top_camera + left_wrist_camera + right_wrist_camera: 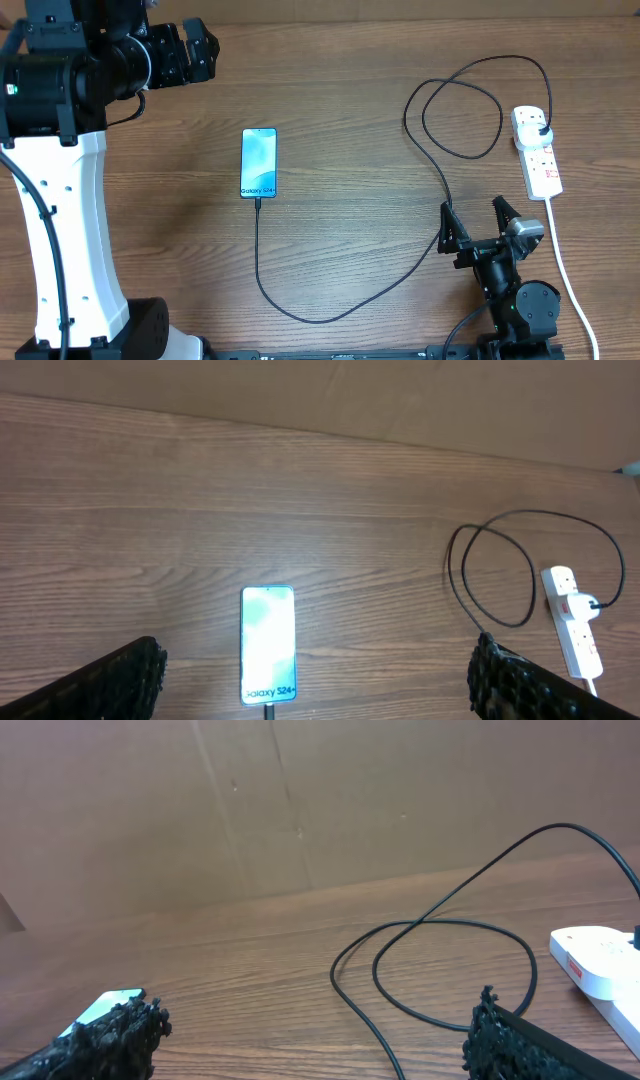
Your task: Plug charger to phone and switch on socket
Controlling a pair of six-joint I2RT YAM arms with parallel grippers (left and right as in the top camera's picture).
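The phone lies flat mid-table with a lit light-blue screen; it also shows in the left wrist view and partly in the right wrist view. The charger cable is plugged into the phone's near end, curves right, loops and ends in a white plug in the socket, a white power strip at the right. The cable also shows in the right wrist view and the socket in the left wrist view. My left gripper is open, high at the far left. My right gripper is open and empty, left of the socket.
The socket's thick white cord runs toward the table's near edge, right of my right arm. The left arm's white link shows at the left. A brown wall backs the table.
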